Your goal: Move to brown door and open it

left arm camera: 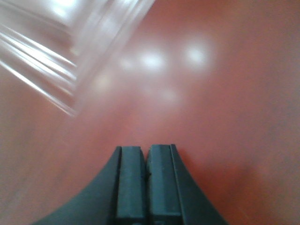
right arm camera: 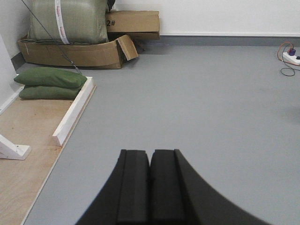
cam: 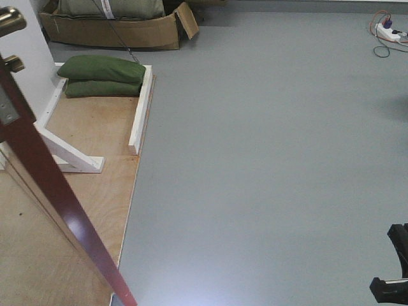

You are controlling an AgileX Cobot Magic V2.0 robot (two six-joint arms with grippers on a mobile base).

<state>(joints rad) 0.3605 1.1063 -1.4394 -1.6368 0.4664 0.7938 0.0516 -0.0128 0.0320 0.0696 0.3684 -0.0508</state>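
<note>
The brown door (cam: 44, 172) stands ajar at the left of the front view, seen edge on, with a brass handle (cam: 9, 22) near the top left. In the left wrist view its glossy red-brown face (left arm camera: 211, 103) fills the frame, right in front of my left gripper (left arm camera: 146, 152), which is shut and empty. The door's shiny moulded panel edge crosses the upper left there. My right gripper (right arm camera: 150, 157) is shut and empty, over the grey floor (right arm camera: 201, 108). Part of the right arm (cam: 394, 268) shows at the front view's bottom right.
A plywood base (cam: 76, 134) with white wooden rails (cam: 141, 108) and a white brace (cam: 67, 153) holds the door frame. Two green sandbags (cam: 102, 76) lie on it. Cardboard boxes (cam: 121, 29) stand behind. A power strip with cables (cam: 389, 32) lies far right.
</note>
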